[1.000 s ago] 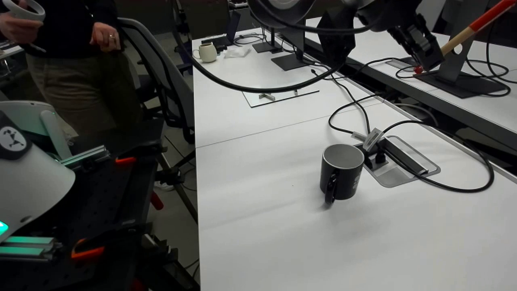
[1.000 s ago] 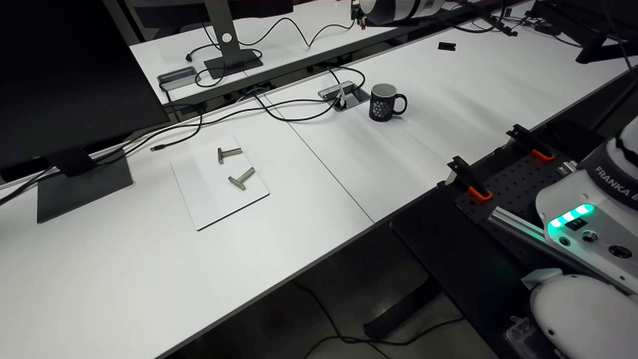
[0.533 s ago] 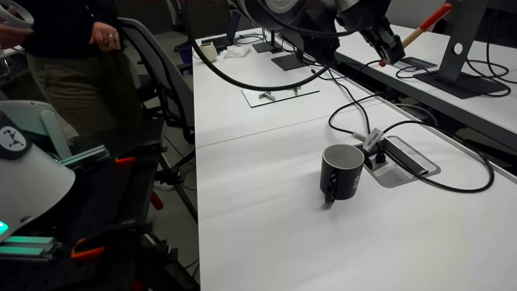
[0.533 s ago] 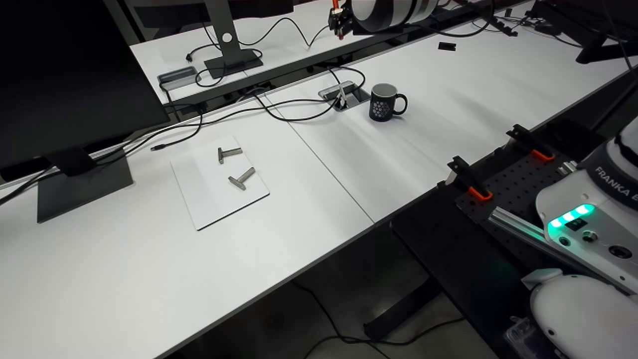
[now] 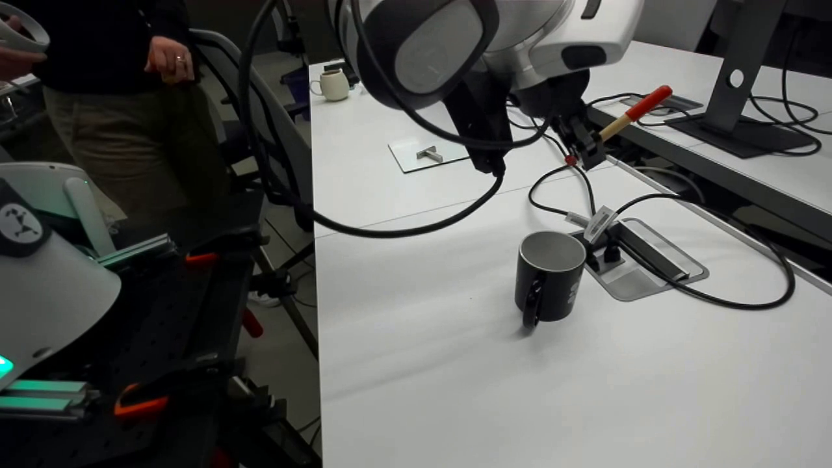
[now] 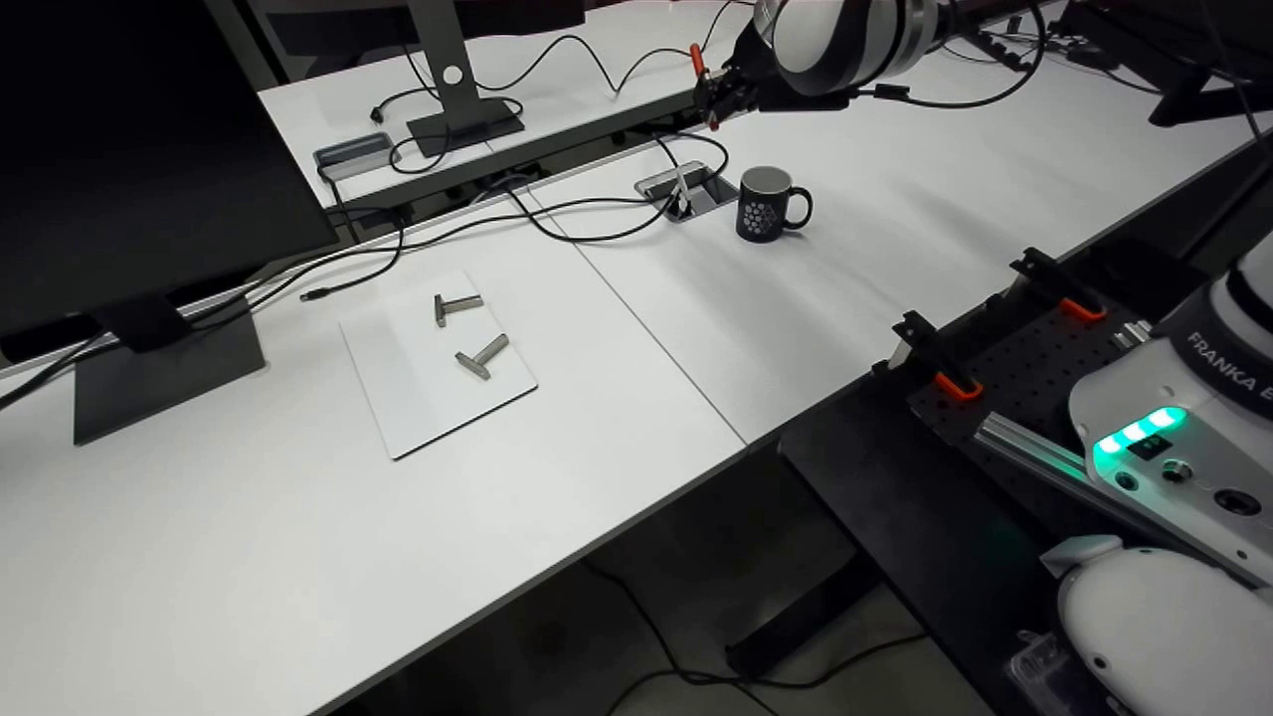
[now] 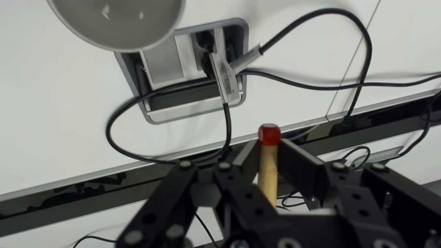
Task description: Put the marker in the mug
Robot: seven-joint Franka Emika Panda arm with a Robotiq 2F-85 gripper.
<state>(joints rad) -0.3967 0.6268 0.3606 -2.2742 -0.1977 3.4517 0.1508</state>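
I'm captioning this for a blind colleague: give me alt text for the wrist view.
A pincer at the bottom grips a tan, red-tipped marker. The mug, grey inside, is cut off at upper left; a socket box with black cables lies between.

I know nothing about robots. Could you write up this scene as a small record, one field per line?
Gripper: in the air, closed on the marker
Marker: tilted, tan in the middle, red at both ends
Mug: black, grey inside, upright on the white table
Stage: marker not yet in the mug
Beside the mug: a socket box with black cables
Further along: a white board bearing two T-shaped pieces
Background: a person standing
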